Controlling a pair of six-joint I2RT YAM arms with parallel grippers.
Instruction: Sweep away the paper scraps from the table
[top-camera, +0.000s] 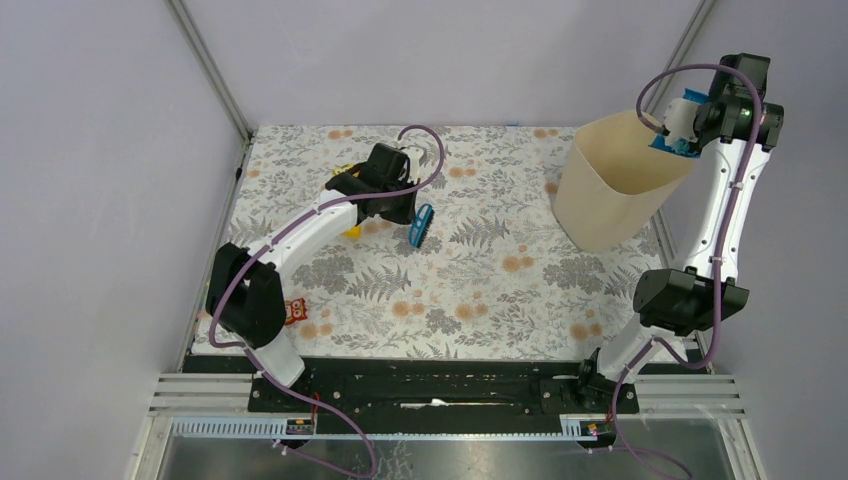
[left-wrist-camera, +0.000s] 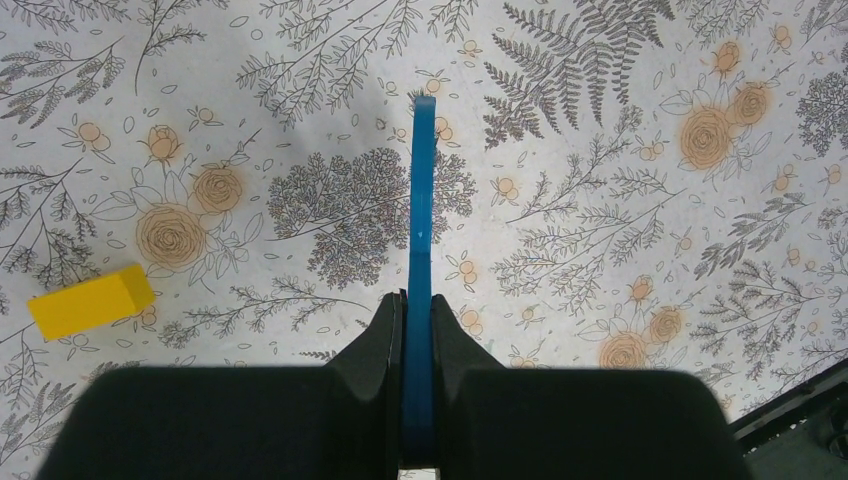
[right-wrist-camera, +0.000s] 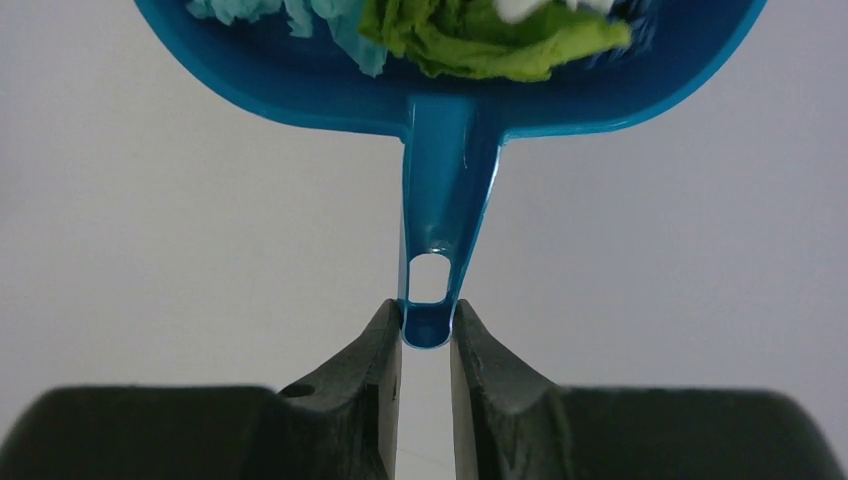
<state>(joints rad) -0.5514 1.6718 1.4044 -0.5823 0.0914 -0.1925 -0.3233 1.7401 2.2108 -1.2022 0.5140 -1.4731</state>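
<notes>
My left gripper (left-wrist-camera: 418, 298) is shut on the thin handle of a blue brush (left-wrist-camera: 421, 200), seen edge-on. It holds the brush (top-camera: 422, 226) low over the flower-printed table (top-camera: 480, 290), left of centre. My right gripper (right-wrist-camera: 428, 318) is shut on the handle end of a blue dustpan (right-wrist-camera: 440, 150). The arm holds the dustpan (top-camera: 682, 128) high at the back right, at the rim of a beige bin (top-camera: 615, 185). Paper scraps (right-wrist-camera: 480, 40), green, light blue and white, lie in the pan. These are the only paper scraps I see.
A yellow cube (left-wrist-camera: 90, 300) lies on the cloth left of the brush, partly hidden under the left arm in the top view. A small red toy (top-camera: 296, 312) sits near the left arm's base. The beige bin stands on the table's back right corner.
</notes>
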